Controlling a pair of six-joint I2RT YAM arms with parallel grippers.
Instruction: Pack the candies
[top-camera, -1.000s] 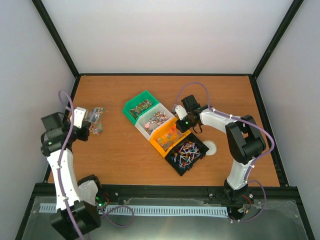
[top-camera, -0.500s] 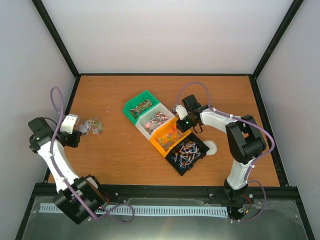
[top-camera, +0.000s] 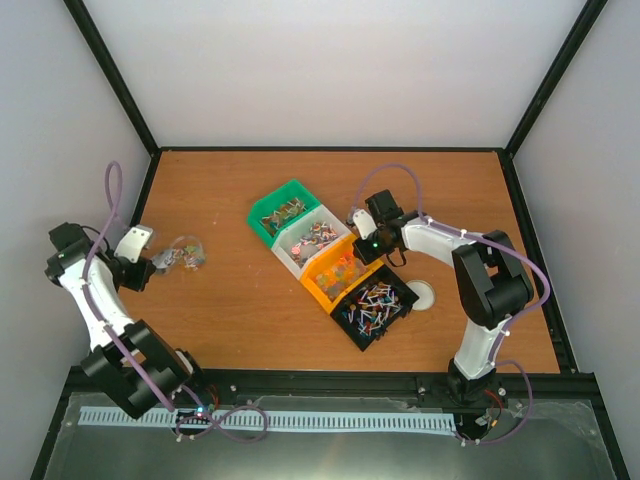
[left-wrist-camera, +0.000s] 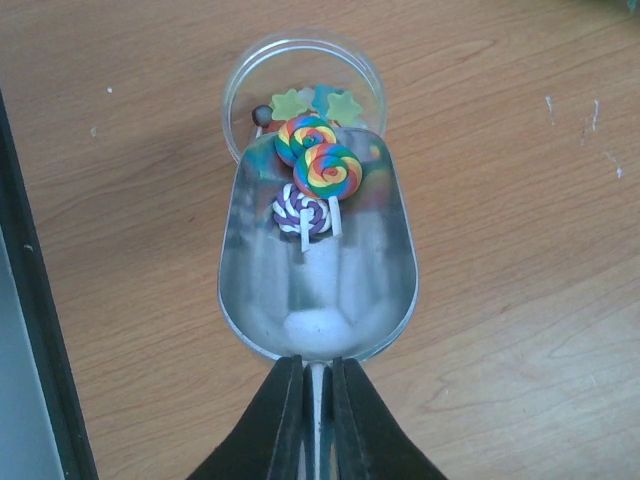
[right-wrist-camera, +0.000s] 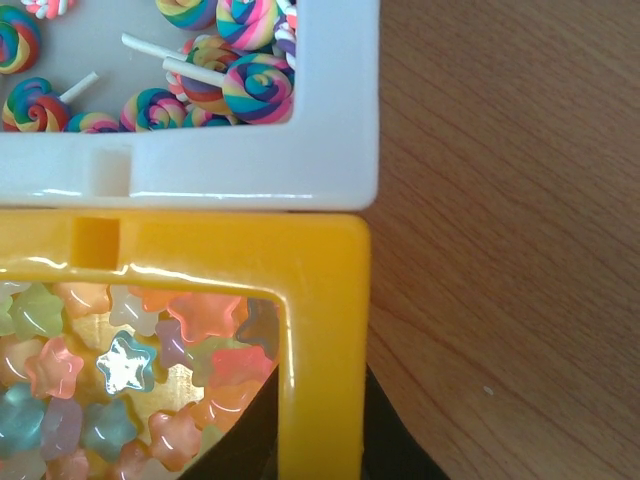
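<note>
**Candy-packing table, with the orange bin (right-wrist-camera: 320, 300) as reference point.**

The right gripper (right-wrist-camera: 320, 440) is clenched on the orange bin's corner wall, with star sweets (right-wrist-camera: 125, 365) inside; a white bin (right-wrist-camera: 200, 180) of lollipops (right-wrist-camera: 255, 85) touches its far-left side, and a green bin (top-camera: 270, 212) lies beyond that; a black bin (top-camera: 362, 342) of stick sweets (top-camera: 375, 300) touches its near-right side, with a white disc (top-camera: 421, 294) past that; well to the orange bin's left, the left gripper (left-wrist-camera: 317, 365) is clamped on the handle of a metal scoop (left-wrist-camera: 315, 290); three candies (left-wrist-camera: 320, 170) lie on the scoop, whose lip overlaps a clear cup (left-wrist-camera: 300, 45) holding more; bare wooden table (top-camera: 250, 320) lies between the cup and the bins; a black frame rail (left-wrist-camera: 35, 330) runs close beside the scoop; white walls (top-camera: 330, 70) enclose the table.
</note>
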